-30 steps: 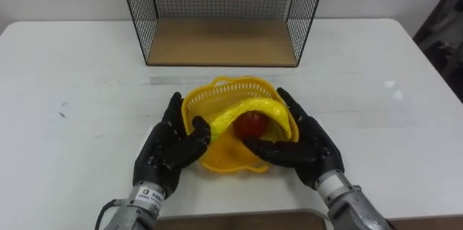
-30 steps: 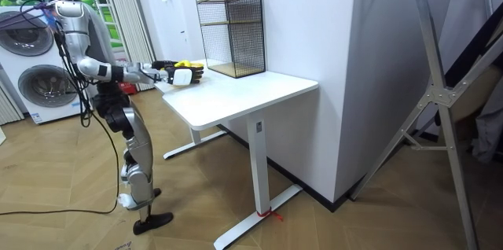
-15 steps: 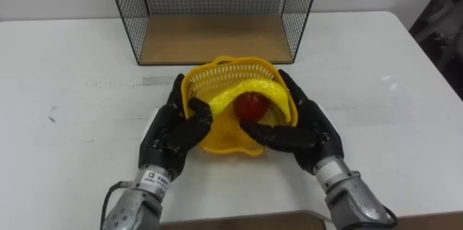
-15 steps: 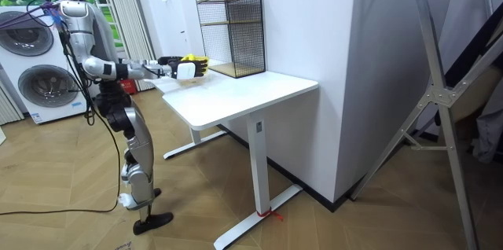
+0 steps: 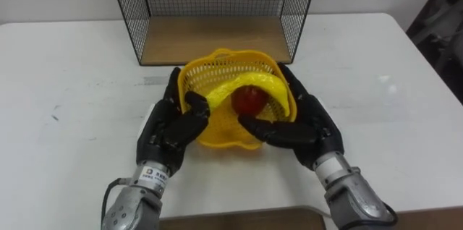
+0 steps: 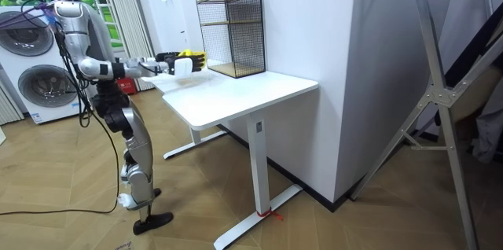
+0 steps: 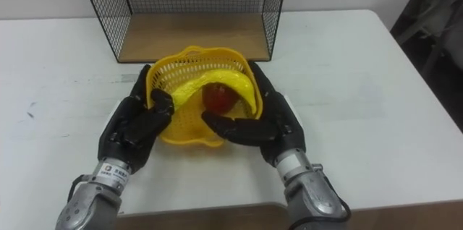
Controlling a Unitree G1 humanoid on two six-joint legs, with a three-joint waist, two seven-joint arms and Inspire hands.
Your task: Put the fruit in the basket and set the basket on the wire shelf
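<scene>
Apple (image 5: 249, 102) partly behind banana (image 5: 266, 86), in basket (image 5: 217, 64)

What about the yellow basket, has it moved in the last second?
Yes. The yellow basket, held between the left robot hand and right robot hand, moved toward the wire shelf: its rim now overlaps the shelf's front edge, where table showed before.

Yellow plastic mesh basket (image 5: 217, 77): tilted, clasped at 9 and 3 o'clock by left robot hand (image 5: 170, 132) and right robot hand (image 5: 304, 125). Inside: curved yellow banana (image 5: 257, 84), round red apple (image 5: 248, 101) under its arch. Black wire shelf with a wooden floor (image 5: 213, 38) just beyond, at 12 o'clock.
</scene>
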